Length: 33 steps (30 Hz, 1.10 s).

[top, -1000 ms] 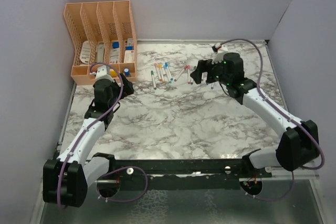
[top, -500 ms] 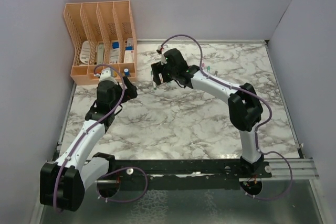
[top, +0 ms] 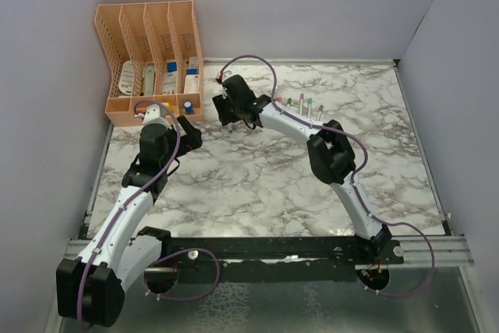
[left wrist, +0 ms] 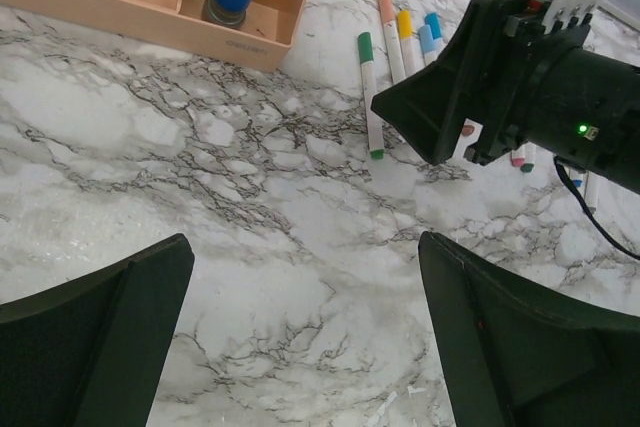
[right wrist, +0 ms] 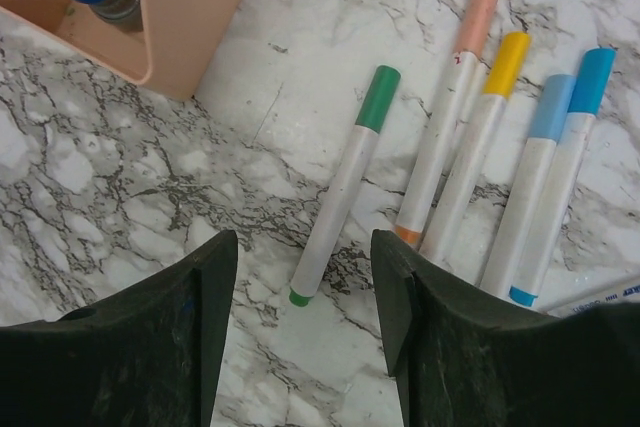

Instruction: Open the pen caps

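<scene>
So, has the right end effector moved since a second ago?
Yes: the right end effector swung left across the table toward the peach organizer, now over the green-capped pen.

Right arm (top: 282, 118) stretched leftward, fingers (right wrist: 195, 347) parted; left fingers (left wrist: 110, 337) wide apart

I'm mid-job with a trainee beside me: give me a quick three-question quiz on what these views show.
1. True or false: the yellow cap sits on its pen.
2. In the right wrist view, which pen shows between the fingers of the right gripper?
A. the green-capped pen
B. the peach-capped one
C. the dark blue-capped one
3. Fill in: the left gripper hangs over bare marble with its jaws apart, holding ____.

Key: 1 true; 2 A; 3 nothing.
</scene>
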{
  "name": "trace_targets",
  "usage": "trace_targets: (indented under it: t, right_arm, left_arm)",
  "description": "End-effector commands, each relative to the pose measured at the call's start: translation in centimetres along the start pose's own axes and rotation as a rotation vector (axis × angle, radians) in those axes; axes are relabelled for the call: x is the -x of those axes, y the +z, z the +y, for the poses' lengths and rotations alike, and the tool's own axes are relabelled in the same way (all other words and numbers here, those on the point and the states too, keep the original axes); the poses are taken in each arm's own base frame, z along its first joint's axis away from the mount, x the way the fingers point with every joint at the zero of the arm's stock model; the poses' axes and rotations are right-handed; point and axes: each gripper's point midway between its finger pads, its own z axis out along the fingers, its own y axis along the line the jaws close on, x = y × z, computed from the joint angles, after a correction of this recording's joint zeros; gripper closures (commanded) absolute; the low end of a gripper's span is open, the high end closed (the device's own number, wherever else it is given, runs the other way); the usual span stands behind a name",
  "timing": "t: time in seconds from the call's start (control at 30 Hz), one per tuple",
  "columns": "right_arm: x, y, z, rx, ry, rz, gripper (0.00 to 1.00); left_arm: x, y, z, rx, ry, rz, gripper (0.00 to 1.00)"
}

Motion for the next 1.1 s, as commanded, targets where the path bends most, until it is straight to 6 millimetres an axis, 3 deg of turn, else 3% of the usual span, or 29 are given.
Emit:
trace_targets:
  t: [0.0,0.43,0.63,0.93,1.07]
  right_arm:
    - [-1.0,1.5,0.3,-0.025,-0.011,0.027,0.44]
    - [-3.9,4.1,0.3,-0.046,-0.023,0.074,0.46]
    - [-5.4,5.1,0.5,-0.048,-0.039,0.109,0.53]
    - [-9.3,5.2,0.7,-0.054,-0.038,0.196,0.79]
    - [-10.5,4.5,0.6,-0.048,-0.017,0.217,0.98]
  left_arm:
    - [-0.2,-0.4,0.4,0.016,-0.005,-0.009,0.01]
    - [-0.2,-0.6,1.2,0.043,0.015,-0.025,0.01]
    - [-0.3,-0.4,1.4,0.056,0.027,-0.018,0.01]
    - [0.3,-0.6,1.8,0.078,0.042,-0.034,0.01]
    - [0.3,-0.6,1.8,0.080,0.041,-0.035,0.01]
